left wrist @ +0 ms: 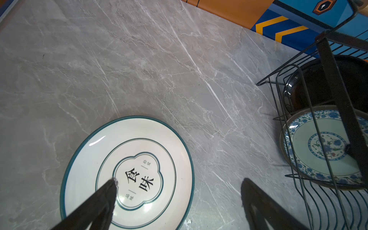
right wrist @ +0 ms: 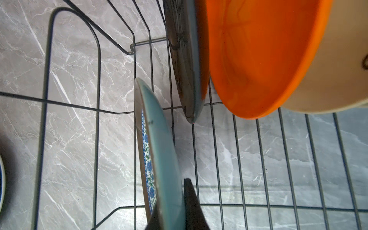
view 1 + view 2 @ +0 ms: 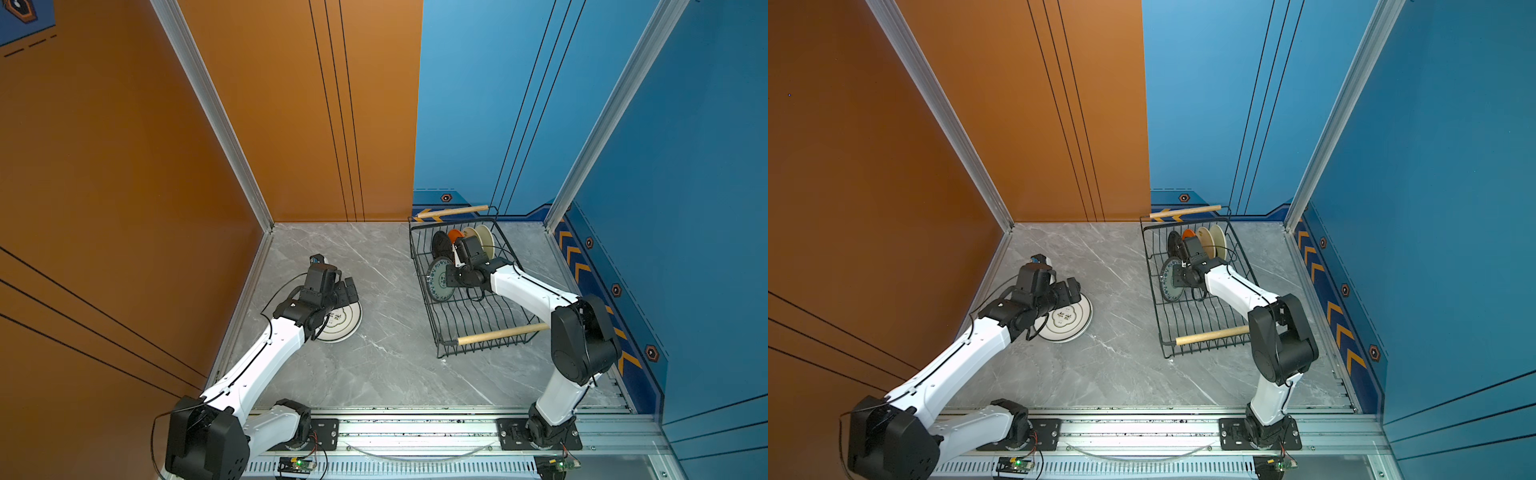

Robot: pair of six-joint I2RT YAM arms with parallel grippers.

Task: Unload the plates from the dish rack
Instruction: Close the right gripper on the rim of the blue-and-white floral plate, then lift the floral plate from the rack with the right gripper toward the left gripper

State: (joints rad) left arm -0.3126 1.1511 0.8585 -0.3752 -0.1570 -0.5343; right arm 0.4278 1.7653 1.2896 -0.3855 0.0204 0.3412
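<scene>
Left fingers [image 3: 347,291]: spread wide and holding nothing; they hang well above the white plate. In the left wrist view one tip is over the plate and the other is over bare bench.
Right fingers [image 2: 191,207]: reached down into the dish rack and closed on the rim of the teal flowered plate, one finger on each face.
Teal flowered plate [image 2: 163,159]: on edge in the rack, on the side towards the left arm.
Black plate [image 2: 185,59]: on edge just behind the teal one.
Orange plate [image 2: 258,59]: next along, close against the black one.
Cream plates [image 3: 484,239]: on edge at the rack's far end.
White plate [image 1: 139,143]: dark rim and printed characters; it lies flat, face up, on the bench, well apart from the rack.
Dish rack [image 3: 473,320]: on the right of the bench [image 3: 374,374]; its near half is bare wire.
</scene>
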